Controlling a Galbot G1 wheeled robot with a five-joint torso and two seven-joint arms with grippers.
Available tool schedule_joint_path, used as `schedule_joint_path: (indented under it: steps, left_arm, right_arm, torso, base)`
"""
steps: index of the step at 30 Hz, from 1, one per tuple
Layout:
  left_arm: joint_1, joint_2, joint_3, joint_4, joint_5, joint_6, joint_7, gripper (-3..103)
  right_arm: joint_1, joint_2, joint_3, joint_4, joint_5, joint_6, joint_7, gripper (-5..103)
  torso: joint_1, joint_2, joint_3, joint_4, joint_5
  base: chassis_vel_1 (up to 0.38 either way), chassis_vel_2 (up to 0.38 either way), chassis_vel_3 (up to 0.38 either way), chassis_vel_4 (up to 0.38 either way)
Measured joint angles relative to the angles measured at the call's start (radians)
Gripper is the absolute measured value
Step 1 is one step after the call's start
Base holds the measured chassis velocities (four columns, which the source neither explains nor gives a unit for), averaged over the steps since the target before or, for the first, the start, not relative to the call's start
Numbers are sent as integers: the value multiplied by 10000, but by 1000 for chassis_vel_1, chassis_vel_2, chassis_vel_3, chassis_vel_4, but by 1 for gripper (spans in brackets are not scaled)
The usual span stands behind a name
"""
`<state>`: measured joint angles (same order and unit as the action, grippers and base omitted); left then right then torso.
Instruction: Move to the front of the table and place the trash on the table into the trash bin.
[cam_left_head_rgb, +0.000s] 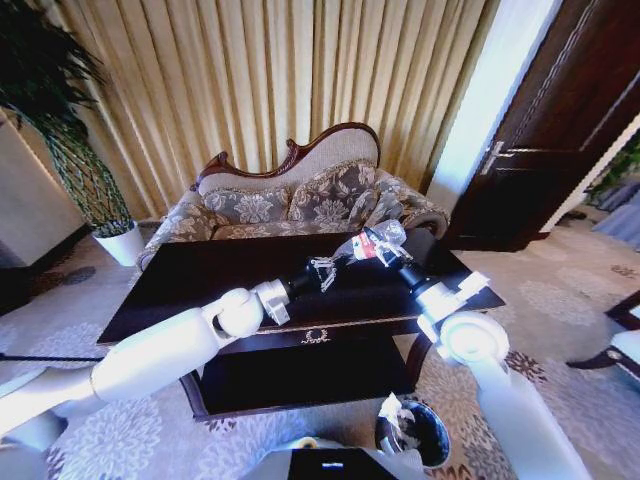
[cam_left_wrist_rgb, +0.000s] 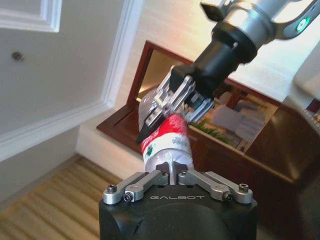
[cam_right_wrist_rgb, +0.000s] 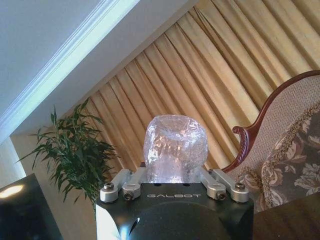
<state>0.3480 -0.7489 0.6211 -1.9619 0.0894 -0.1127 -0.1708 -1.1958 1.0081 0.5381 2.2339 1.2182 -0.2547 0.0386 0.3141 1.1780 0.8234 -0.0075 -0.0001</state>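
Over the far right part of the counter (cam_left_head_rgb: 200, 280), the right gripper (cam_left_head_rgb: 378, 243) is clamped on the bottle (cam_left_head_rgb: 372, 244), held up in the air. Left gripper (cam_left_head_rgb: 324, 270) sits just beside it, fingers closed at the bottle's end. Bin (cam_left_head_rgb: 428, 432) is on the floor, near right.

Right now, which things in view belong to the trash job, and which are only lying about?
Job: bottle in the right gripper; left gripper beside it; table; trash bin with paper inside.
Just there: sofa; plant; curtains; door.
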Motion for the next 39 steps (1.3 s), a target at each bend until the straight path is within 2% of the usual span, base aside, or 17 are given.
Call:
schedule_joint_path:
  steps: [2,3,6,9,13,15,18,20,22,24,28,31,33,34,35,37,39]
  left_arm:
    - [16,15,3,-12,-4,21,-40,6]
    - [50,52,5,-55,-18,52,-114,16]
    - [87,120,5,-135,-39,72,-170,22]
    - [172,298,-12,-342,-203,122,-187,38]
    - [363,511,-136,-562,-437,172,-240,43]
    - [842,894,-695,-716,-776,251,-455,59]
    - [1334,1073,-1420,-780,-1165,413,-583,65]
    - [2771,1349,-3149,-1078,-2455,1162,-1184,76]
    - [3316,1410,-3739,-1225,-2956,1482,-1346,81]
    - [4829,1474,-5700,-1748,-4558,2452,-1934,92]
    - [5710,1217,-7559,-2066,-6075,3072,-2831,98]
    - [5828,959,-8315,-2188,-6792,3363,-3198,100]
    - [5915,643,-9075,-2493,-7942,3986,-3609,100]
    - [6011,441,-9631,-2789,-8889,4585,-3939,100]
    - [6011,441,-9631,-2789,-8889,4585,-3939,100]
    - [6622,-10,-10937,-3501,-10533,5759,-4231,100]
    - [7186,-221,-11508,-3775,-10696,6006,-4031,100]
  right_arm:
    - [-3,-1,7,0,0,2,0,27]
    - [-4,-3,31,0,-3,6,1,24]
    - [-3,-3,53,-26,-35,60,1,21]
    - [58,0,128,-272,-373,195,12,21]
    - [113,-21,155,-561,-1224,435,20,21]
    - [128,-129,151,-834,-2427,848,69,21]
    - [75,-231,159,-941,-3082,1032,174,21]
    - [-168,-450,298,-1121,-4227,1217,268,21]
    - [-248,-521,345,-1151,-4478,1255,277,21]
    - [-581,-806,540,-1197,-5311,1319,319,21]
    - [-978,-1271,853,-1075,-5817,1322,449,21]
    - [-1164,-1495,1039,-972,-5892,1314,556,21]
    - [-1421,-1726,1347,-896,-6010,1305,590,21]
    - [-1598,-1857,1553,-850,-5995,1296,604,21]
    - [-1598,-1857,1553,-850,-5995,1296,604,21]
    - [-2150,-2132,2107,-494,-5330,1135,779,21]
    - [-2410,-2233,2410,-187,-4819,940,957,21]
  torso:
    - [0,0,0,-1,0]
    - [0,0,0,0,0]
    - [0,0,0,-1,1]
    - [0,0,0,0,0]
    - [0,0,1,-1,0]
    - [0,0,0,-2,2]
    - [0,0,0,-1,0]
    - [1,0,0,-1,1]
    - [1,0,1,1,-3]
    - [0,0,0,6,3]
    - [0,0,-1,-1,0]
    - [0,0,-1,-3,2]
    - [1,0,0,-2,-1]
    - [1,0,-1,-3,0]
    - [1,0,-1,-3,0]
    - [1,0,-1,-5,5]
    - [0,1,-2,-5,3]
  base:
    - [0,0,0,0]
    - [0,0,0,0]
    - [0,0,0,0]
    - [0,0,0,0]
    - [0,0,0,0]
    - [0,0,0,0]
    - [0,0,0,0]
    - [0,0,0,0]
    - [0,0,0,0]
    - [0,0,0,0]
    - [0,0,0,0]
    - [0,0,0,0]
    - [0,0,0,0]
    - [0,0,0,0]
    - [0,0,0,0]
    - [0,0,0,0]
    - [0,0,0,0]
